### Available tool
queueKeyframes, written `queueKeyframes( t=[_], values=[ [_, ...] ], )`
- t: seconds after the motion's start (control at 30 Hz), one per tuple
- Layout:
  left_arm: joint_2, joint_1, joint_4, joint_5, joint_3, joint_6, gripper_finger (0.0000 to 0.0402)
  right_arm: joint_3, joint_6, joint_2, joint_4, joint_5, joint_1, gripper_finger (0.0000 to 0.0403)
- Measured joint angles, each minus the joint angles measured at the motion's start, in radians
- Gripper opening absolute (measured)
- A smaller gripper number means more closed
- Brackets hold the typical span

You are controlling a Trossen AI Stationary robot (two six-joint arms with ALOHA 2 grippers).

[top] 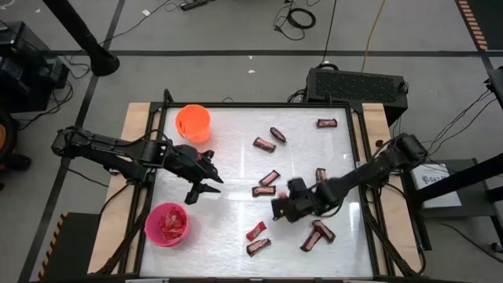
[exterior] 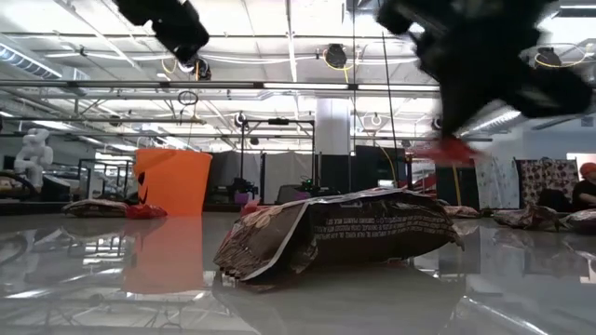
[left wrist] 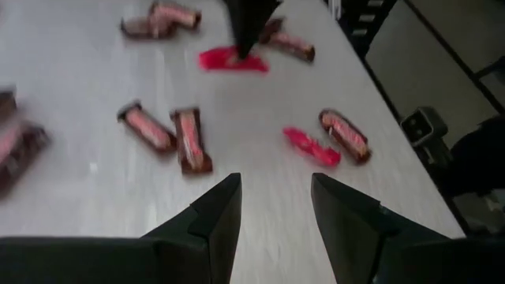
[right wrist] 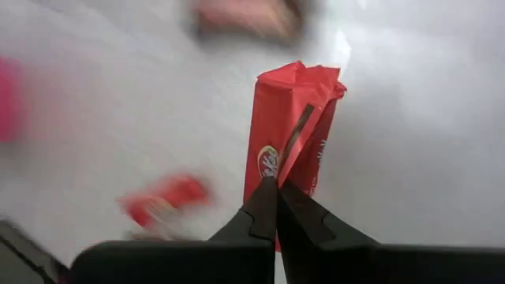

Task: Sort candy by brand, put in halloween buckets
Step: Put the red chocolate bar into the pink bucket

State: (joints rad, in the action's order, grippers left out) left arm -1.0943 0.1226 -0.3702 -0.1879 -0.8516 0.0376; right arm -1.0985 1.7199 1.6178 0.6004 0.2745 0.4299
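Dark brown and red wrapped bars lie flat across the table's middle and right [top: 264, 145]; one brown bar fills the low view [exterior: 345, 233]. The orange bucket [top: 192, 123] stands at the far left. The pink bucket [top: 167, 224] stands at the near left with red bars inside. My right gripper [top: 277, 209] is shut on a red bar [right wrist: 292, 126] above the table's near middle. My left gripper [left wrist: 274, 185] hovers open between the two buckets [top: 206, 182], facing the scattered candy and touching nothing. My right gripper pinches the red bar between its two shut fingers at one end of the wrapper [right wrist: 274, 170]. The fingers come at it from above and lie along its length. The bar hangs below the fingers [exterior: 452, 149], lifted clear of the table.
A red and brown pair [top: 256, 238] lies near the front edge, with more brown bars [top: 317, 234] under my right arm. Others lie at the far right [top: 327, 123]. Open tabletop lies between the buckets and the candy. A raised rim [top: 357, 169] frames the table.
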Motion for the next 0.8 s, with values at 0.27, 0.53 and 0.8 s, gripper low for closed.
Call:
queueKeyframes(
  t=[0.27, 0.53, 0.8],
  values=[
    [-0.111, -0.101, 0.186, -0.064, 0.0, 0.343, 0.0161, -0.004, -0.724, -0.06, -0.432, 0.148, -0.127, 0.0],
    [-0.224, -0.157, 0.468, -0.215, 0.001, 0.557, 0.0161, -0.003, -0.956, -0.049, -0.584, 0.093, -0.215, 0.0],
    [-0.225, -0.167, 0.341, -0.091, 0.0, 0.596, 0.0161, -0.003, -0.979, -0.049, -0.583, 0.033, -0.239, 0.0]
  ],
)
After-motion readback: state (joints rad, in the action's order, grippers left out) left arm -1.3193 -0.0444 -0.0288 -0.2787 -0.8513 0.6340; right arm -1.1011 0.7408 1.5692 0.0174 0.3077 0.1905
